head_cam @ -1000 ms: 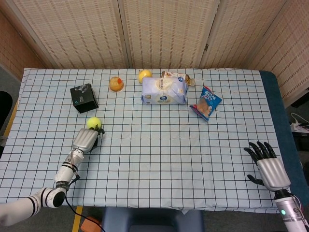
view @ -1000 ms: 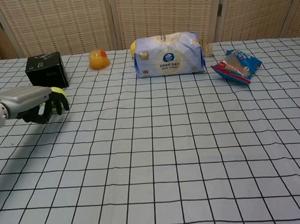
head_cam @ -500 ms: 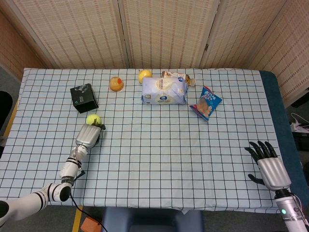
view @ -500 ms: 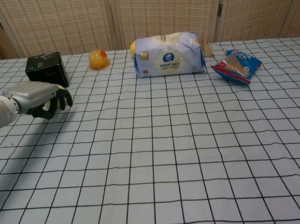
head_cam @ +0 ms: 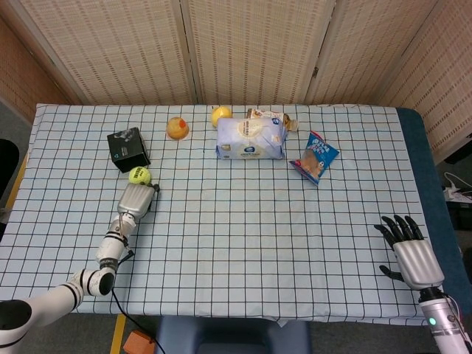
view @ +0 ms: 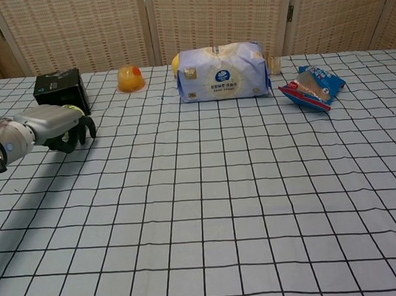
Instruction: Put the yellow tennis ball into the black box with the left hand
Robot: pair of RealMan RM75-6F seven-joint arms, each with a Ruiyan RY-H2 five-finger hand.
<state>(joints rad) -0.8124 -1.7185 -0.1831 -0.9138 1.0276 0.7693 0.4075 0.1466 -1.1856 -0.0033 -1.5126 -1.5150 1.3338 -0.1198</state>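
Since a second ago the tennis ball (head_cam: 139, 175) has shifted up the bench (head_cam: 243, 221) toward the black box (head_cam: 128, 149), and the left hand (head_cam: 137, 199) has followed it, arm stretched further out. Ball now sits on the checked cloth just beside the box's near corner, apart from it or barely touching, can't tell which. Left hand lies right behind the ball, fingertips at or against it; in the chest view the left hand (view: 58, 128) shows dark fingers curled downward with the ball hidden behind them. No clear grip visible, so whether it has hold of the ball or is only nudging it I cannot tell. Right hand (head_cam: 410, 251) rests at the far right of the bench, fingers spread, holding nothing. Step in hand looks like the grasp attempt, ball seems to be rolling ahead of the fingers rather than being picked up. Task is early, ball not in the box. Next move likely calls for closing the fingers around the ball, maybe using the box side as a stop, then lifting and carrying it over the box top. Other stuff: tissue pack (head_cam: 251, 139), blue snack bag (head_cam: 316, 157), orange toy (head_cam: 177, 127), all well apart from the action.
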